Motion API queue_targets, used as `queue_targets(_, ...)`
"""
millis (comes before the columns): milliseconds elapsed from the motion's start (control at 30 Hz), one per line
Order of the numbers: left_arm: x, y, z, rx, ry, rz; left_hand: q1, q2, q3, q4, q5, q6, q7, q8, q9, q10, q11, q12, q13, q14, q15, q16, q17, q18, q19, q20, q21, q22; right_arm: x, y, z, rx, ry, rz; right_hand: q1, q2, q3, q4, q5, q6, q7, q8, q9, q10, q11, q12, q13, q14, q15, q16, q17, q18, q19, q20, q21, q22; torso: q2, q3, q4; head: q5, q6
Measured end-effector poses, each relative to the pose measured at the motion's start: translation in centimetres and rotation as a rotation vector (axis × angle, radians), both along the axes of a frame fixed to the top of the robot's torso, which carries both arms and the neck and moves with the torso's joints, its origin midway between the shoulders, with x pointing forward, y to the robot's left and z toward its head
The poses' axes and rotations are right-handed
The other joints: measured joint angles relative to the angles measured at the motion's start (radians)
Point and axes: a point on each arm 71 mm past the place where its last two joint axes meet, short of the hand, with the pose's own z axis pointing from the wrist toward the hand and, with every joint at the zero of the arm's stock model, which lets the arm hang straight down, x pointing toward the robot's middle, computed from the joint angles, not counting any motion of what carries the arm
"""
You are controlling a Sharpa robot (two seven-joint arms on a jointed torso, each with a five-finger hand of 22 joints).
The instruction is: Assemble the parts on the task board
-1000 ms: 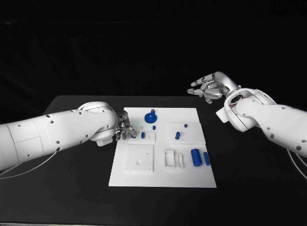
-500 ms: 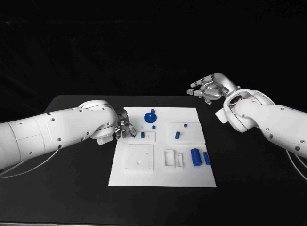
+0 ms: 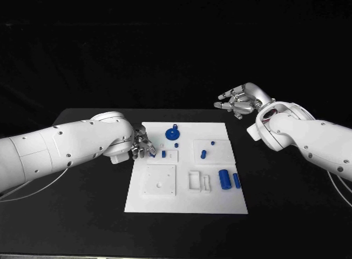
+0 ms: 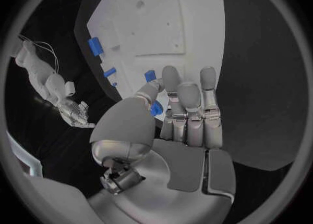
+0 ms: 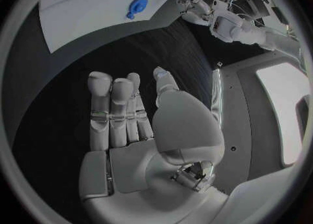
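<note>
While the task board (image 3: 187, 202) carries blue parts (image 3: 225, 180) in its recesses, left hand (image 3: 142, 147) pinching a small blue part (image 4: 155, 109), right hand (image 3: 238, 101) spread, holding nothing.

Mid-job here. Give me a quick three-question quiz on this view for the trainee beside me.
1. True or false: the right robot hand holds a part.
2. Which is at the left edge of the board? A) left robot hand B) right robot hand C) neither
3. Fill in: the round part lies towards the board's ___ edge (near or far, from the robot).

Key: 1 false, its fingers are spread with nothing in them, off the board. 2 A. 3 far.
</note>
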Motion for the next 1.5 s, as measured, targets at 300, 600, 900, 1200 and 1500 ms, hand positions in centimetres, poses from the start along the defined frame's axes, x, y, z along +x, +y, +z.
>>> queue_targets(300,0.1,0.2,0.4,-0.011,0.04,0.002,-0.003,0.003,0.0,0.0,0.008,0.0,0.0,0.0,0.006,0.004,-0.004,0.007,0.007,-0.001,0.0,0.014,0.005,0.0,-0.004,-0.003,0.015,0.0,0.0,0.1,-0.2,0.001,0.003,0.0,0.0,0.0,0.0,0.0,0.0,0.0,0.0,0.0,0.0,0.0,0.0,0.0,0.0,0.0,0.0,0.0,0.0,0.0,0.0,0.0,0.0,0.0,-0.001,0.0008,0.0002,0.002,0.002)
queue_targets(600,0.0,-0.1,1.0,-0.034,0.074,-0.002,-0.038,-0.003,0.059,0.016,-0.033,0.0,0.0,0.043,0.015,0.007,-0.007,0.036,0.021,-0.006,-0.001,0.04,0.016,0.0,-0.012,-0.005,0.035,0.0,0.0,0.1,-0.3,0.001,0.005,0.0,0.0,0.0,0.0,0.0,0.0,0.0,0.0,0.0,0.0,0.0,0.0,0.0,0.0,0.0,0.0,0.0,0.0,0.0,0.0,0.0,0.0,0.0,0.0,0.0011,0.0,0.001,0.002)
queue_targets(900,0.1,-0.2,1.0,-0.033,0.092,-0.002,-0.049,-0.006,0.069,0.009,-0.041,0.0,0.0,0.051,0.018,0.007,-0.007,0.036,0.022,-0.008,0.0,0.043,0.016,0.0,-0.016,-0.002,0.039,0.0,0.0,0.1,-0.3,0.002,0.005,0.001,0.0,0.0,0.0,0.0,0.0,0.001,-0.001,0.0,0.0,0.0,0.0,0.0,0.0,0.0,0.0,0.0,0.0,0.0,0.0,0.0,0.0,0.0,0.0,0.0016,0.0006,-0.002,0.001)
queue_targets(1200,0.3,-0.6,0.9,-0.016,0.087,-0.01,-0.06,-0.01,0.086,-0.003,-0.048,0.0,0.0,0.056,0.018,0.007,-0.007,0.042,0.024,-0.006,-0.004,0.043,0.016,0.0,-0.016,-0.002,0.039,0.0,0.0,0.1,-0.3,0.002,0.005,0.001,0.0,0.0,0.0,0.0,0.0,0.001,-0.001,0.0,0.0,0.0,0.0,0.0,0.0,0.0,0.0,0.0,0.0,0.0,0.0,0.0,0.0,0.0,0.0,0.0012,0.0002,-0.002,0.002)
queue_targets(1500,0.6,-0.6,1.0,0.011,0.054,-0.01,-0.059,-0.009,0.091,-0.003,-0.053,0.0,0.0,0.056,0.018,0.007,-0.007,0.042,0.024,-0.005,-0.005,0.043,0.016,0.0,-0.016,-0.002,0.039,0.0,0.0,0.1,-0.2,0.002,0.005,0.001,0.0,0.0,0.0,0.0,0.0,-0.002,0.002,0.0,0.0,0.0,0.0,0.0,0.0,0.0,0.0,0.0,0.0,0.0,0.0,0.0,0.0,0.0,0.0,0.0011,0.0002,-0.004,0.003)
